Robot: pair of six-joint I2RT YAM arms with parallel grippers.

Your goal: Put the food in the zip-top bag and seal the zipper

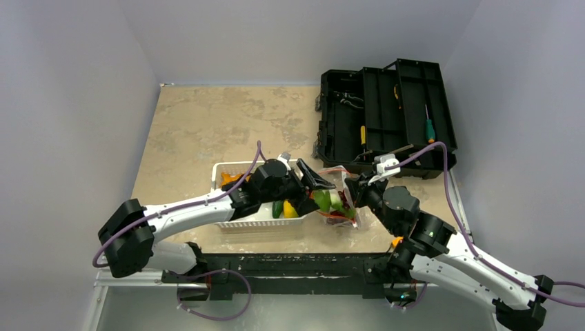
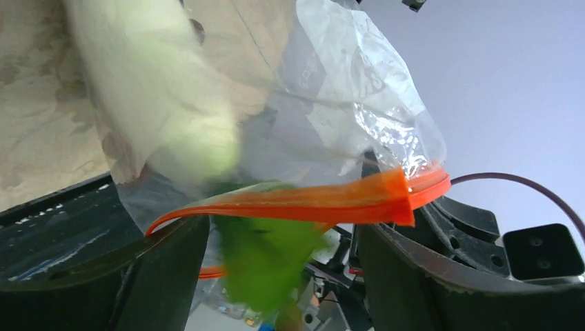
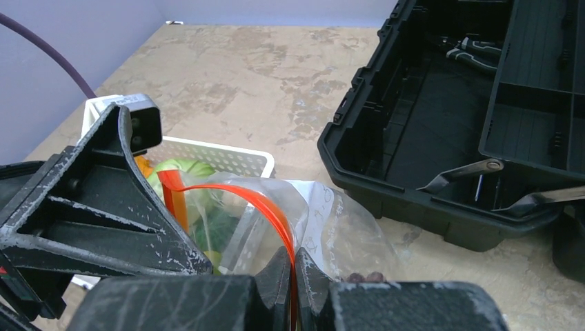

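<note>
My right pincer (image 3: 295,279) is clamped on the thin orange-red zipper strip (image 3: 262,203) at one end of the mouth, with only the strip between its pads. My left pincer (image 2: 283,276) stands with its jaws wide apart at that mouth, gripping nothing. A blurred green leafy piece of food (image 2: 265,265) hangs between them and, as far as I can tell, touches neither.

Around both is the clear, crinkly plastic zip-top bag (image 2: 345,96), raised off the mottled sandy worktop (image 3: 262,76). Its mouth gapes, and green and white pieces show inside.

From above, the white slatted plastic basket (image 1: 231,165) sits at the bag's 9 o'clock and the open black toolbox (image 1: 414,89) at its 1 o'clock.

I judge that filling is the step in hand. An orange piece (image 3: 143,165) and a pale green one (image 3: 183,169) seem to remain in the basket. Next, my left pincer should draw clear of the mouth and fetch them while my right holds the mouth up. Sealing comes later, and I cannot see the slider.
</note>
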